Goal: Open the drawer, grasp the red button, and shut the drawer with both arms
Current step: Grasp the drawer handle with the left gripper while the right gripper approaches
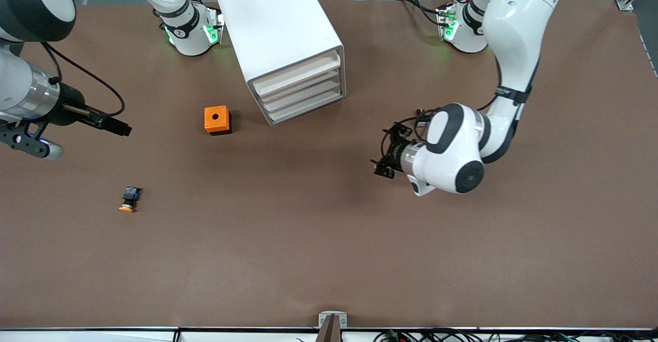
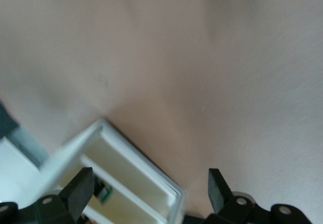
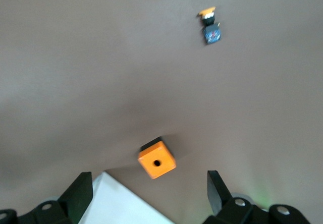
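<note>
Left claw hangs over the bare counter, toward the left arm's end, aimed at the front of the white drawer cabinet. Its fingers are spread wide and carry nothing. Right claw is up over the counter at the right arm's end, also released, with nothing between its fingers.

I cannot find the red-capped button in any view, so I cannot place it relative to either claw. From the left wrist view I see only one corner of the cabinet, cut off by the frame edge, with pale recessed slots. In one slot a small dark green thing shows beside a finger, half hidden and too blurred for me to name.

In the front view the cabinet's stacked slots sit recessed in the housing, and their contents are hidden.

Two loose items lie on the counter. An orange box with a hole in its top stands just beside the cabinet's front corner, toward the right arm's end. A small button with an orange-yellow cap and dark blue body lies on its side nearer the front camera than that box, well apart from it.
</note>
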